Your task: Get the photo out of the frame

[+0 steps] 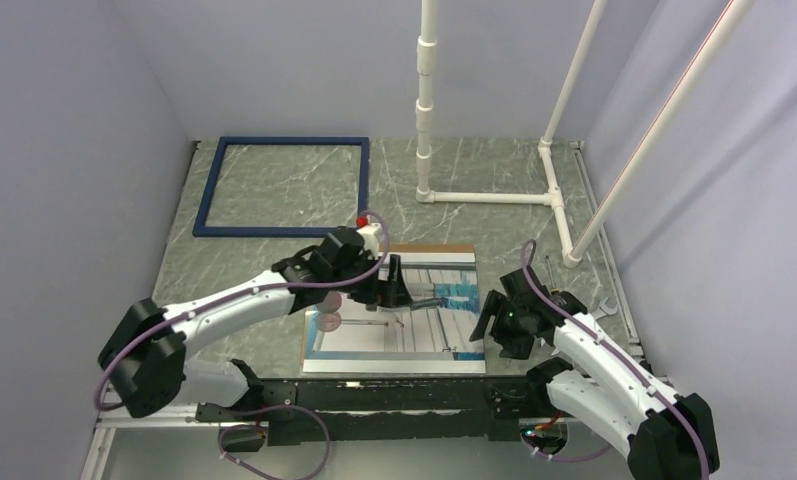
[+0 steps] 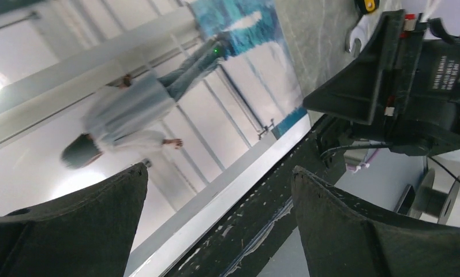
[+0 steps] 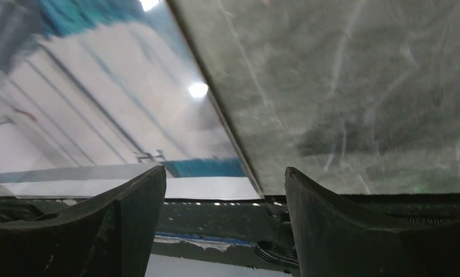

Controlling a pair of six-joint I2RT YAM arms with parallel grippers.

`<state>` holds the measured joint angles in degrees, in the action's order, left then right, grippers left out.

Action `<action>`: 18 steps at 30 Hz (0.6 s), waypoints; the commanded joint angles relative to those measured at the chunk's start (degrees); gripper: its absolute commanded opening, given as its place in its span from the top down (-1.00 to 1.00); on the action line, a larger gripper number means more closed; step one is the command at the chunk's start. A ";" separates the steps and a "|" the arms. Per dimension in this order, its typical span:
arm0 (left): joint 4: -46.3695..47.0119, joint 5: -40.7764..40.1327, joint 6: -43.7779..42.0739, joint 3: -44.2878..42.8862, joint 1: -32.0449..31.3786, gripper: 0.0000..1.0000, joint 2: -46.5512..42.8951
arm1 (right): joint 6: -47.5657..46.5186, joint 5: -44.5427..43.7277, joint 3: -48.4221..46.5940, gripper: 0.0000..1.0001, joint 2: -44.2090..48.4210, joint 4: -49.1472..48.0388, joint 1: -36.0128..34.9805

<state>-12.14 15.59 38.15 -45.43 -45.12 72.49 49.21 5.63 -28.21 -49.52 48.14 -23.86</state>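
Photo (image 1: 414, 335) is seen lying flat, pic side up, on the marble table (image 1: 494, 170) near the front edge, roughly btw the two arms. A thin brown strip (image 1: 429, 247) is visible along its far edge. It's fully out of the frame (image 1: 294, 141), which is parked empty at the far left of the table, just behind the photo, w/ bare marble seen thru it.

Left gripper (image 1: 398, 297) is held over the middle of the photo. In the wrist cam its fingers (image 2: 94, 231) are spread wide w/ nothing btw them, just the print's figure and white border underneath. The tips don't touch the print.

Right gripper (image 1: 488, 322) is positioned just at the photo's right edge, low to the table. Its fingers (image 3: 118, 225) are spread apart too, nothing gripped; the print's corner and marble are seen in the gap.

White pipe stand (image 1: 489, 197) is set at the far right, well apart from the photo.
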 commanded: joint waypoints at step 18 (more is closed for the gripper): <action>3.47 1.98 -1.49 -8.30 -6.08 -0.92 8.07 | -0.51 7.45 6.72 -0.15 -0.62 -4.55 -0.09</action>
<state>-8.88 16.71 38.11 -50.59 -50.83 80.53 49.04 12.25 -22.37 -50.17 46.70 -23.86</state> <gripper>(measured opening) 0.960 0.594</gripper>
